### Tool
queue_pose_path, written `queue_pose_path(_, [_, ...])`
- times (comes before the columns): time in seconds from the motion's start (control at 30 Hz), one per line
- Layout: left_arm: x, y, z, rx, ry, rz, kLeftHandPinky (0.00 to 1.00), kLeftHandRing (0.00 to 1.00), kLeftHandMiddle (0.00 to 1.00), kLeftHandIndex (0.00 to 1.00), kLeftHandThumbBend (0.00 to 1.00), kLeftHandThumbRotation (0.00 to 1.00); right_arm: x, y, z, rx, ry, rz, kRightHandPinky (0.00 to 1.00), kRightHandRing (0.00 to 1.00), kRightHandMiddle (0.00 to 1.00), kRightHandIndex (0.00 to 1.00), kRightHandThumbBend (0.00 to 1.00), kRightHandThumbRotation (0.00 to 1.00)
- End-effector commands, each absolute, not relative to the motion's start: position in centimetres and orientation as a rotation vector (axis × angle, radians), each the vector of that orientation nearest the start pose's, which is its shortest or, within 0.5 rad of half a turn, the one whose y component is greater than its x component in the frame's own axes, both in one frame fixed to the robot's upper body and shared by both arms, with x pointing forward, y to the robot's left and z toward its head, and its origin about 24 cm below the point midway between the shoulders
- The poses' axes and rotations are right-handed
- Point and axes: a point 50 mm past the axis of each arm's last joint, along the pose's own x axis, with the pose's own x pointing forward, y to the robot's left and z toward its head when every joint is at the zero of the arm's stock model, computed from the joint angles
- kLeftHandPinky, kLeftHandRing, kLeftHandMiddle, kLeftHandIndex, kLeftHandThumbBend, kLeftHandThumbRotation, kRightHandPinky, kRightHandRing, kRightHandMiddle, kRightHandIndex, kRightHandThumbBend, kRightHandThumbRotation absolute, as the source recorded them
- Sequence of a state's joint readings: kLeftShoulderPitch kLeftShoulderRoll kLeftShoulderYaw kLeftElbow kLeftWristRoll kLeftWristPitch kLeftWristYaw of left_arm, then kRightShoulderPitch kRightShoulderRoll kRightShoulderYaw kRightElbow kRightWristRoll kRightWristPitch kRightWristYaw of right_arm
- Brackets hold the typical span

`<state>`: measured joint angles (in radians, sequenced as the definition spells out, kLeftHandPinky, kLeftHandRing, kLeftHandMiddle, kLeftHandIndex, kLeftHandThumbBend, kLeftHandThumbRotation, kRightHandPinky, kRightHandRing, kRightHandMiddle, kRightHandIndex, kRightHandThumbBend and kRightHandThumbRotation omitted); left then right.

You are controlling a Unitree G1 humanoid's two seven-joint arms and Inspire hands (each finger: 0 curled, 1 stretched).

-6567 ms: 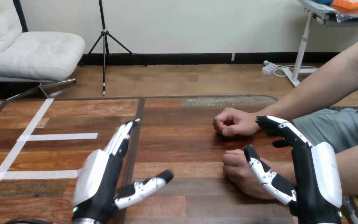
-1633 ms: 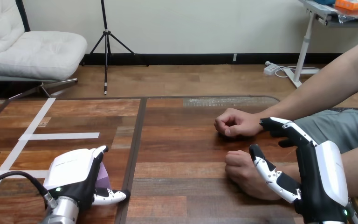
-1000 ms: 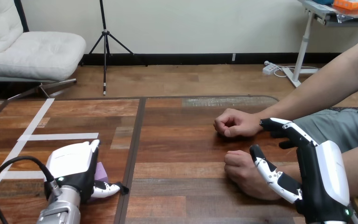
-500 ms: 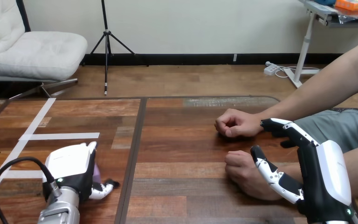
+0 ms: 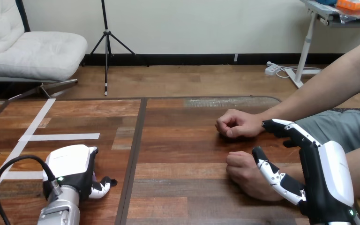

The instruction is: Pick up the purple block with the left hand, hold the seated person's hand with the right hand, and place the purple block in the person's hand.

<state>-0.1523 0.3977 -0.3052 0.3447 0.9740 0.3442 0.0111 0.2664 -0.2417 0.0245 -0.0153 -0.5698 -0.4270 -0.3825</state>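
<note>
Left hand (image 5: 72,168) closing over the purple block (image 5: 94,175); right hand (image 5: 326,183) open at the person's nearer hand (image 5: 243,172).

Above the wooden table (image 5: 183,140), the right hand stood on edge with its fingers (image 5: 288,131) straight, gripping nothing. Its thumb (image 5: 272,176) lay along the wrist of the person's nearer hand, a fist resting on the wood just ahead of the palm. Its fingertips ended just beside the person's farther hand (image 5: 236,124), also a fist. The left hand lay back-up, fingers closing around the block, which sat under its palm. Only a purple sliver showed at its thumb side.
</note>
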Motion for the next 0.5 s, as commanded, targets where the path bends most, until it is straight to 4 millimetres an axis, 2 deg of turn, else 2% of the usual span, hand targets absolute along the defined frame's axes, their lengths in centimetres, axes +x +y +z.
queue_pose_path(0.0, [27.55, 21.31, -0.41, 1.516, 0.371, -0.087, 0.65, 0.77, 0.84, 0.84, 0.64, 0.34, 19.98, -18.82, 5.65, -0.733, -0.404, -0.153, 0.64, 0.72, 0.72, 0.71, 0.40, 0.38])
queue_pose_path(0.07, [27.58, 21.27, -0.46, 1.518, 0.372, -0.085, 0.62, 0.75, 0.82, 0.83, 0.63, 0.34, 19.98, -18.83, 5.66, -0.732, -0.404, -0.152, 0.64, 0.72, 0.72, 0.71, 0.40, 0.38])
queue_pose_path(0.23, [27.62, 21.20, -0.52, 1.515, 0.364, -0.079, 0.47, 0.58, 0.67, 0.76, 0.60, 0.30, 19.95, -18.87, 5.69, -0.733, -0.403, -0.151, 0.64, 0.73, 0.72, 0.71, 0.39, 0.38])
queue_pose_path(0.27, [27.63, 21.20, -0.54, 1.509, 0.362, -0.078, 0.42, 0.53, 0.62, 0.73, 0.59, 0.28, 19.94, -18.88, 5.69, -0.734, -0.402, -0.152, 0.64, 0.73, 0.72, 0.71, 0.39, 0.38])
queue_pose_path(0.47, [27.58, 21.27, -0.75, 1.453, 0.339, -0.054, 0.34, 0.42, 0.50, 0.61, 0.58, 0.16, 19.93, -18.90, 5.69, -0.733, -0.394, -0.152, 0.65, 0.73, 0.73, 0.71, 0.40, 0.39])
